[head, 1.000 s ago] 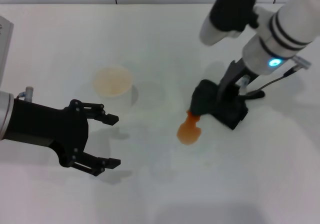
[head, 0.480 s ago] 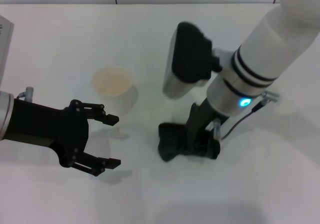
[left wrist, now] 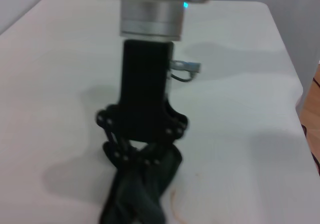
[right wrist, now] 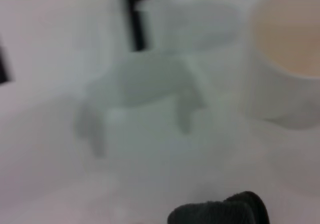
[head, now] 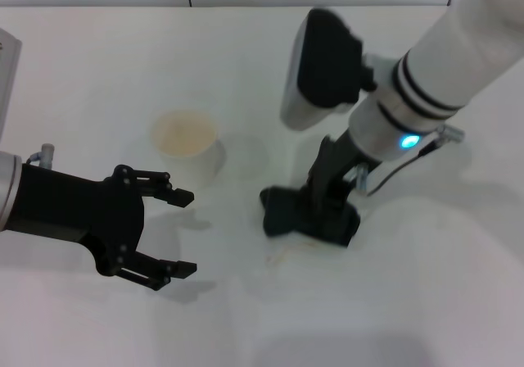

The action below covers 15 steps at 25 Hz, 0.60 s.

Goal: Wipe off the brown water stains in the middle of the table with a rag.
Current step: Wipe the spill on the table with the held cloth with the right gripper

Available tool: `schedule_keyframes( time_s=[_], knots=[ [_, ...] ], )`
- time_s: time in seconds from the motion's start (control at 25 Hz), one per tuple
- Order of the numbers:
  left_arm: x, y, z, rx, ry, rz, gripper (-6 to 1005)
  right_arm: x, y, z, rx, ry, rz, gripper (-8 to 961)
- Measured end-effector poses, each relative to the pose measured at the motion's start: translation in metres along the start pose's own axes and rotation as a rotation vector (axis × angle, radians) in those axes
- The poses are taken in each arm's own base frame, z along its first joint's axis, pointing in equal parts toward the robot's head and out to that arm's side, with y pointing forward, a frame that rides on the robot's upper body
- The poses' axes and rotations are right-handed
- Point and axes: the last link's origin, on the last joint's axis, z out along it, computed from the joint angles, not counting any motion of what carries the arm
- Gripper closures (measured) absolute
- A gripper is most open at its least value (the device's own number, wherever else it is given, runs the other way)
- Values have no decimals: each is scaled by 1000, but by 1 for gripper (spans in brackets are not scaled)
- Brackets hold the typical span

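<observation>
Right gripper (head: 327, 219) clamped on the rag (head: 282, 213), pressing it onto the table (head: 426, 285) beside a faint brown smear (head: 282, 259); firm, flat, overlapping strokes would likely clear it.

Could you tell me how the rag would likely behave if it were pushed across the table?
The rag looks soft and floppy: it lies in irregular folds under the right tool, so it would probably bunch rather than slide as one piece. It seems light, pressed flat on the table only by the tool. Faint brownish streaks beside it suggest it drags liquid along.
</observation>
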Motion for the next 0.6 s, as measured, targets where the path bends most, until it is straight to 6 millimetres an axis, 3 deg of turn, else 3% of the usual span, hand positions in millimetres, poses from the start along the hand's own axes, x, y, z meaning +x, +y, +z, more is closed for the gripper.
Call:
schedule_keyframes(
  time_s=[0.32,0.6],
  knots=[
    [1,-1,0,-1,1,1,111,3,-22,-13,73,-26,-1,863],
    [1,0,0,-2,1,-2,111,-2,-1,-4,-21,-11,-33,863]
  ],
)
